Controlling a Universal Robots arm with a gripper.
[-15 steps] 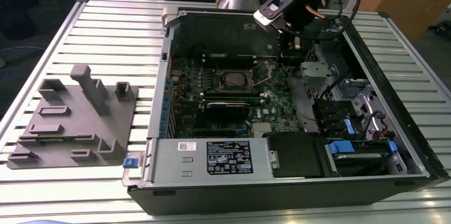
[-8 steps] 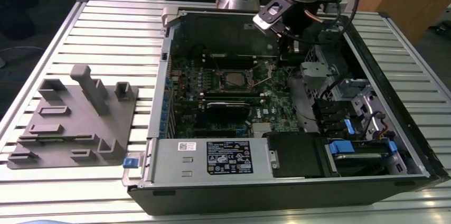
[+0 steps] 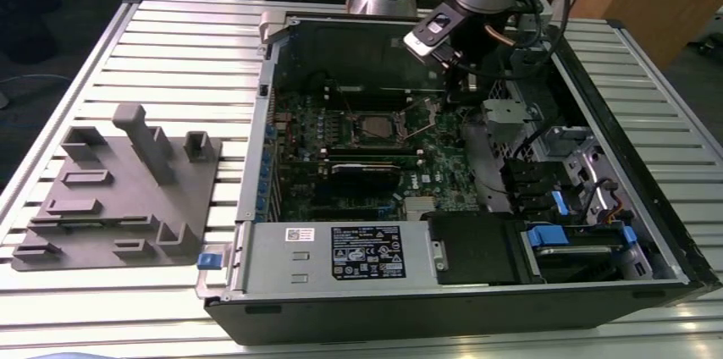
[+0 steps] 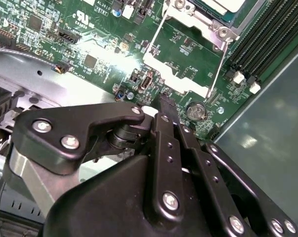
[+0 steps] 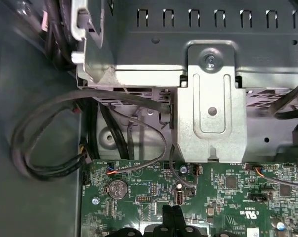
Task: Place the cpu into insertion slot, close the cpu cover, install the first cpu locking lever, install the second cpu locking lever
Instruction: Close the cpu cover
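Cpu [image 3: 373, 128] clear of closed hand [image 4: 164, 106]

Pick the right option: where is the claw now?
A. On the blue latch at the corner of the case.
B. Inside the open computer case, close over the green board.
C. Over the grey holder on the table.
B: in both wrist views the claw hangs just above the green board, inside the computer case.

I see the cpu [image 3: 375, 128] seated flat, dull silver top up, in the square black slot [image 3: 351, 126], mid-board and nearer the board's far edge in the exterior view. The cover [image 4: 177, 75], a thin silver frame, stands swung open off the slot.
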